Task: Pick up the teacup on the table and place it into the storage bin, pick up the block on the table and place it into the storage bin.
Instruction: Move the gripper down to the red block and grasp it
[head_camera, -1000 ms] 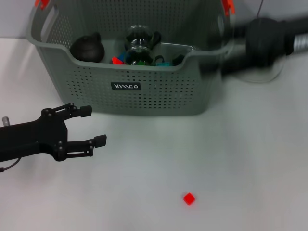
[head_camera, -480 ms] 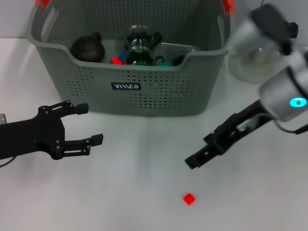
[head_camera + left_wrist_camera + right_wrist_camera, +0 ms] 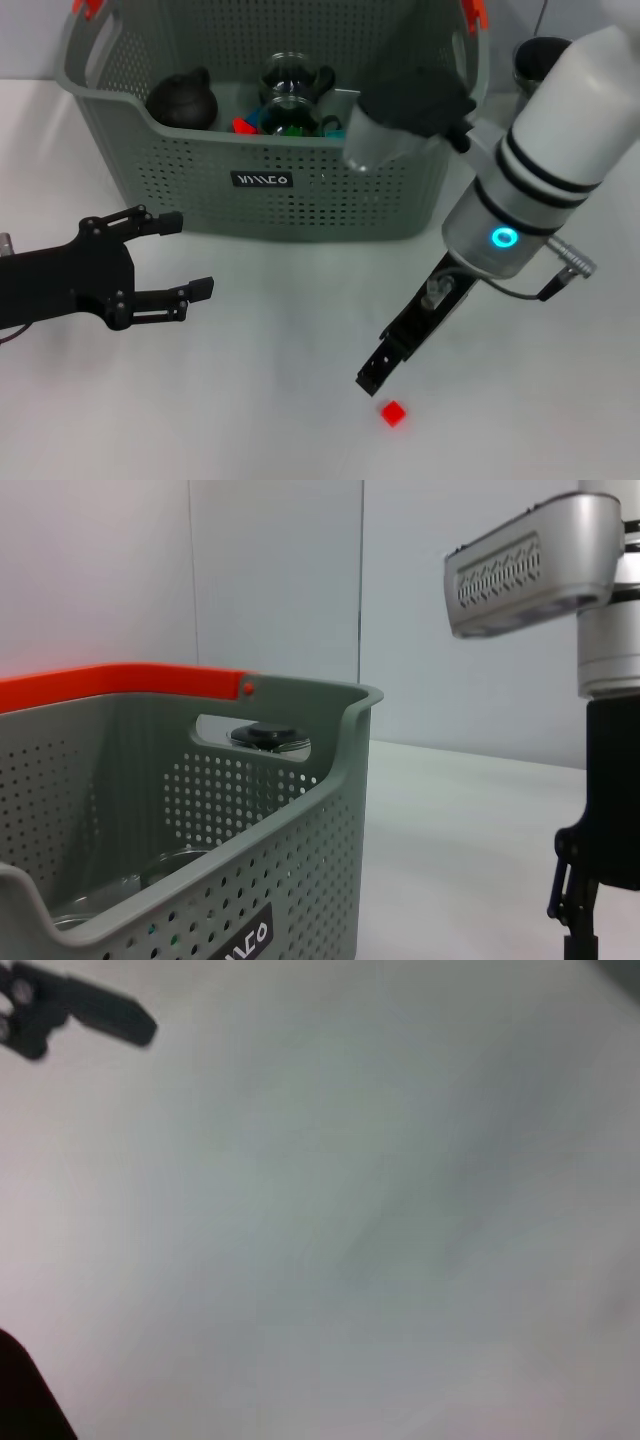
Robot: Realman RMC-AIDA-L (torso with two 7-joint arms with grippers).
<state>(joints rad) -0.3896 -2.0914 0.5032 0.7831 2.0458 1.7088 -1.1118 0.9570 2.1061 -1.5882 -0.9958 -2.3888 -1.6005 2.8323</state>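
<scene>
Right gripper [image 3: 374, 380], open and empty, we are reaching over block [image 3: 393, 413] | left gripper [image 3: 190, 258] idling open | block not binned; storage bin [image 3: 290, 205] waiting, teacup unconfirmed.

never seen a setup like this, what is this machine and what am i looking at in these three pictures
It is a two-armed robot at a white table. The head view looks down from its head; the others come from cameras on its wrists. The left claw, black and open, hovers empty in front of the storage bin, which holds a dark round pot and glassware. The right claw hangs just above a small red block, touching nothing. The left wrist view shows the bin's side; the right wrist view shows mostly bare table.
</scene>
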